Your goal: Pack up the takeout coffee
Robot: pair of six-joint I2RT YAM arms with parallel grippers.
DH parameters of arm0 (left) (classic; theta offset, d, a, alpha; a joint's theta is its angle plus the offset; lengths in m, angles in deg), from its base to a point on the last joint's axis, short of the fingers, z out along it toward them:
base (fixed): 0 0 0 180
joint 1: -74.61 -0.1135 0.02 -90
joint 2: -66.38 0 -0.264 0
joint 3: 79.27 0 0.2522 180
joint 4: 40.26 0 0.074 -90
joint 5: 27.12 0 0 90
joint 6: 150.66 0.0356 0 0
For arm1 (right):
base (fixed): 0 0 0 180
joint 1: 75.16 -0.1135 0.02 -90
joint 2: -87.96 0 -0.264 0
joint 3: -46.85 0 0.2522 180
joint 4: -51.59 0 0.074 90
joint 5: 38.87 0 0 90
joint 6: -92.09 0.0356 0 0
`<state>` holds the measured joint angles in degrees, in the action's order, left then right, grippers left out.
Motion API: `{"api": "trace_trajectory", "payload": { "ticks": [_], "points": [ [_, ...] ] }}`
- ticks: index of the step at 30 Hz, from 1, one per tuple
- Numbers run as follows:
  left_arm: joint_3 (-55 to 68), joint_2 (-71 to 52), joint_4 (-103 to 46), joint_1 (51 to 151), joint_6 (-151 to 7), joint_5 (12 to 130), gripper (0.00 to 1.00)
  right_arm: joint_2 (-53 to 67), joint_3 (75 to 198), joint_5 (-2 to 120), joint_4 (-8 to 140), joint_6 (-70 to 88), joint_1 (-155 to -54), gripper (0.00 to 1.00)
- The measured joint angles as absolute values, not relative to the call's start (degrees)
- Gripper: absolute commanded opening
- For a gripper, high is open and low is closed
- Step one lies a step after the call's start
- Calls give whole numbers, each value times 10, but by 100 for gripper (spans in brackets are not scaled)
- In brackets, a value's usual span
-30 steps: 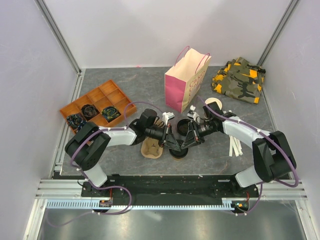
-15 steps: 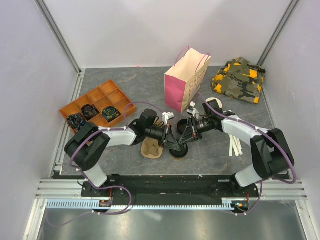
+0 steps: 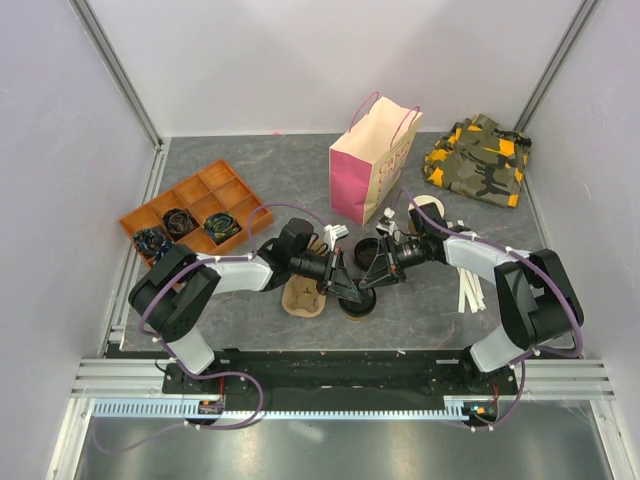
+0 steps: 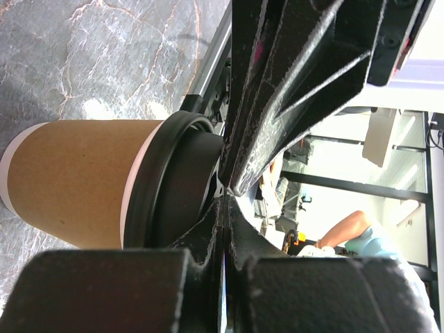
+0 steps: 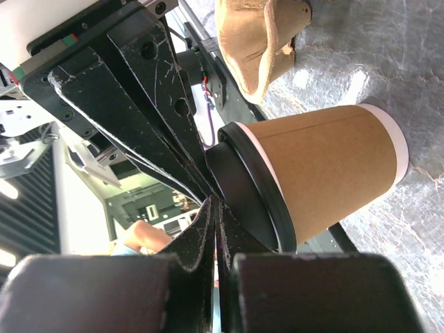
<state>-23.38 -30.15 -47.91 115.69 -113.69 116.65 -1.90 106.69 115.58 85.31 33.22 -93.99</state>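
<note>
The takeout coffee (image 3: 357,302), a tan paper cup (image 4: 76,184) under a black lid (image 4: 173,180), stands upright on the table between the two arms. My left gripper (image 3: 350,290) is shut, nothing between its jaws, its tip (image 4: 222,200) against the lid's top. My right gripper (image 3: 367,285) is also shut and empty, its tip (image 5: 216,202) resting on the same lid (image 5: 250,187) from the other side. Cup wall (image 5: 326,166) shows plainly in the right wrist view. Both sets of fingers cover part of the lid from above.
A pulp cup carrier (image 3: 303,295) lies just left of the cup. Behind it stands a pink and cream paper bag (image 3: 370,165), open upward. A lidless cup (image 3: 428,208), white sticks (image 3: 470,290), a camouflage cloth (image 3: 478,158) and an orange divided tray (image 3: 190,210) are around.
The right arm's wrist and elbow have shifted slightly toward the back. Both gripper tips stay on the lid, and the cup has not moved.
</note>
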Motion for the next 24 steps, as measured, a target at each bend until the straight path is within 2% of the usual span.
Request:
{"api": "trace_trajectory", "payload": {
  "ticks": [12,19,24],
  "points": [
    [-233,-303,-479,1157,-1137,1166,2,-26,1059,1169,844,351,-930,8],
    [-232,-300,-476,1157,-1137,1165,2,5,1067,1138,852,331,-929,23],
    [-233,-297,-472,1157,-1136,1161,2,64,1117,1050,894,267,-926,28]
  ]
}}
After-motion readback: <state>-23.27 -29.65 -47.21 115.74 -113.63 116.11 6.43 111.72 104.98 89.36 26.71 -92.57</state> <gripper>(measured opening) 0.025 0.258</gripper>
